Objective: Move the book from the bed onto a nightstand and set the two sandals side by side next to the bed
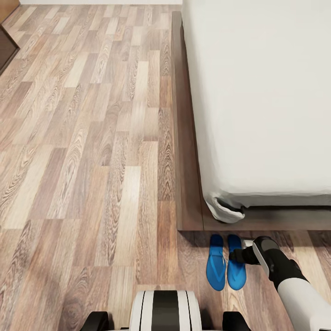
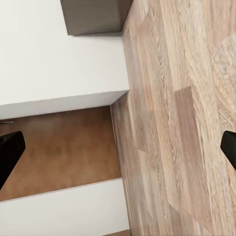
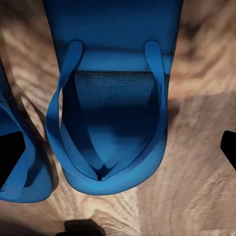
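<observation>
**Sandals Set Together at the Foot of the Bed**

Brown wood-plank flooring (image 1: pixel 92 161) covered the room, with the large low bed (image 1: pixel 262 101), pale-grey mattress on a dark-brown wooden frame, taken as the landmark. Both bright blue flip-flop sandals (image 1: pixel 226 262) lay flat on the floor just off the bed's near corner, side by side and almost touching, toes pointing away from the frame.

The right gripper (image 1: pixel 240 255) was low beside the sandal farther from that corner; the right wrist view showed its jaws spread wide with that sandal's toe strap between them, nothing grasped. The left gripper (image 2: pixel 118 147) was likewise released, over bare floor.

Judgement: the sandal placement appeared finished or in its release. The next move would call for lifting the right arm clear without nudging the pair.

No book, nightstand, brand or legible writing was observed.
</observation>
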Tool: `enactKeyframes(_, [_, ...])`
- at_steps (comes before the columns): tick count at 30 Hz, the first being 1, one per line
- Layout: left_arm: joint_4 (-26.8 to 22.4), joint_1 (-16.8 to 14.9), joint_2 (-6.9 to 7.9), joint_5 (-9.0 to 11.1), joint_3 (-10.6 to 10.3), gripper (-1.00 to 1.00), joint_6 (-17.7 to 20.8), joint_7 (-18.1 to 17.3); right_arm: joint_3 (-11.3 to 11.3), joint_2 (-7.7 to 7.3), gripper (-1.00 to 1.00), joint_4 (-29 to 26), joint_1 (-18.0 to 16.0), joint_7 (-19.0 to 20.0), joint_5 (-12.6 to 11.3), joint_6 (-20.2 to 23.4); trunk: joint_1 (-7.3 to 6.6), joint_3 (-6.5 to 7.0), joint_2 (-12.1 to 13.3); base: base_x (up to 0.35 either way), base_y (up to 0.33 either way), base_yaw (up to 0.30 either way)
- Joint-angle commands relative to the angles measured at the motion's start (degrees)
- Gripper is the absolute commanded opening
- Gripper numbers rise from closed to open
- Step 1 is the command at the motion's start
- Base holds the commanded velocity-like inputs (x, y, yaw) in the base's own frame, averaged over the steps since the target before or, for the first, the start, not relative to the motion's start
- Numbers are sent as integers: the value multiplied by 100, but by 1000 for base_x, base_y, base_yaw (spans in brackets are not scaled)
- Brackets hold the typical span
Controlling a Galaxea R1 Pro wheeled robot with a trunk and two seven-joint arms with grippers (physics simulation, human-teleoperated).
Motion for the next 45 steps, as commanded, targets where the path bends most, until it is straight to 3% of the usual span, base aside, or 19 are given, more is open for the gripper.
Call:
enactKeyframes(1, [-5,-4,7,0,-47,100,58,34,-13,1,100,-7,-1,24,16,25,-1,-3,-1,0,0,0])
enactKeyframes(45, [-7,-4,15,4,-47,100,52,36,-13,-3,100,-7,-1,25,16,18,-1,-3,-1,-15,0,0])
